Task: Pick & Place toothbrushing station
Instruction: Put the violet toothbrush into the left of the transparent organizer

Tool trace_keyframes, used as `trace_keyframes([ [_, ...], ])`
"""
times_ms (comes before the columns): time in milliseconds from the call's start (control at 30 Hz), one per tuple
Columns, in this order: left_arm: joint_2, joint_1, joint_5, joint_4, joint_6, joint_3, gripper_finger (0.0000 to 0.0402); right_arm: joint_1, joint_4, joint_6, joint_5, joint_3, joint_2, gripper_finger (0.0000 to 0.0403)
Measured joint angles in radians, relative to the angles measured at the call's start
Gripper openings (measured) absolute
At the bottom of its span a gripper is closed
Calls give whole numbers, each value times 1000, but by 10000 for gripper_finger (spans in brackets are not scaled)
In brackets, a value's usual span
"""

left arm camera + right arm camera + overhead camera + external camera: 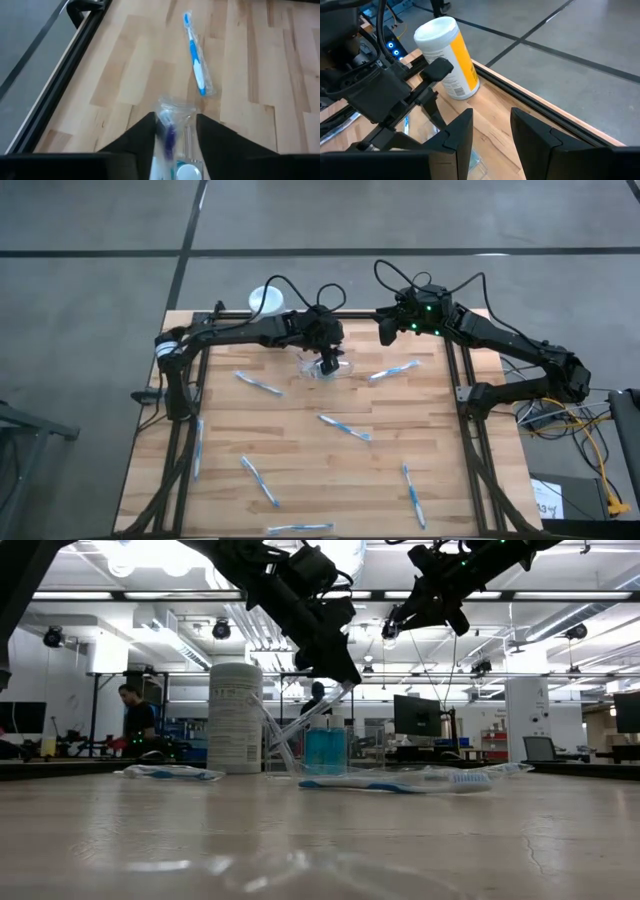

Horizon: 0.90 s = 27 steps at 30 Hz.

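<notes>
Wooden desk [300, 450], upper centre of the high view: wrapped toothbrush is between the left hand [328, 364] fingers [142, 132], over the clear toothbrushing station. White cylinder [267, 300] is seen at the upper-left desk edge. Right hand [385, 330] is held above, upper right, fingers parted, nothing gripped. Toothbrushes [345, 427] are scattered below.

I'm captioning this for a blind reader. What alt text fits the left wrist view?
The left gripper has its two dark fingers on either side of a wrapped toothbrush, over a clear plastic holder on a light wooden table. Beyond it lies a wrapped blue-and-white toothbrush.
</notes>
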Motion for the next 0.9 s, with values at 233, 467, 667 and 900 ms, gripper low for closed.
trace_keyframes([
  [233, 0, 0, 0, -1, -1, 5, 55, 0, 0, 0, 0, 0, 0, 128],
  [467, -2, 0, 0, -2, -1, 15, 41, 0, 0, 0, 0, 0, 0, 128],
  [667, -29, 0, 0, -11, -18, 13, 39, 0, 0, 0, 0, 0, 0, 128],
  [900, -77, 0, 0, -13, -70, 12, 22, 0, 0, 0, 0, 0, 0, 128],
])
